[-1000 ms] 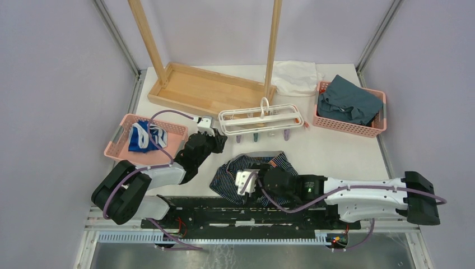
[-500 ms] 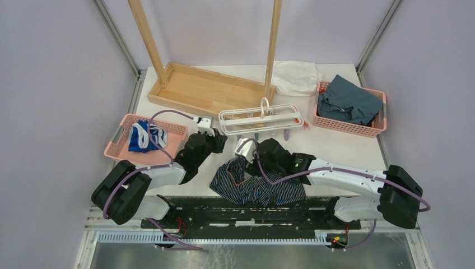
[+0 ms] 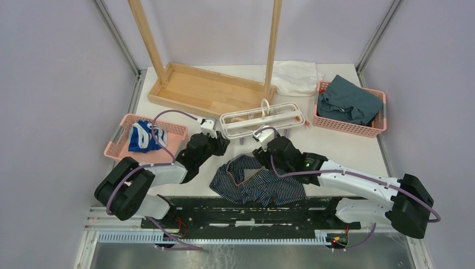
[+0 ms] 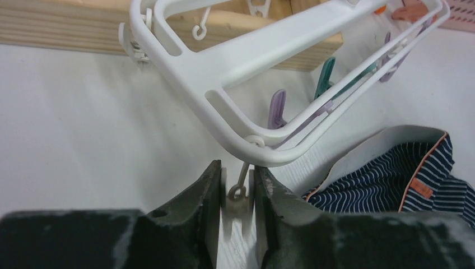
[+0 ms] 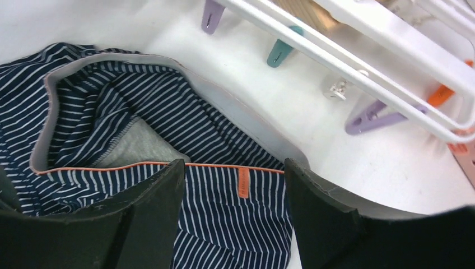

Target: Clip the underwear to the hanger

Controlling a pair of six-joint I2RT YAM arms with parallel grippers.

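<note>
The left claw (image 4: 236,175) pinches a white clip (image 4: 236,205) hanging from the hanger (image 4: 269,50); the right claw (image 5: 234,168) gapes wide, empty, over the underwear (image 5: 140,112).

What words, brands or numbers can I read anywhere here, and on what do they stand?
None can be read.
The orange label on the underwear: too small and blurred to show any lettering.
The hanger: no print visible.
</note>
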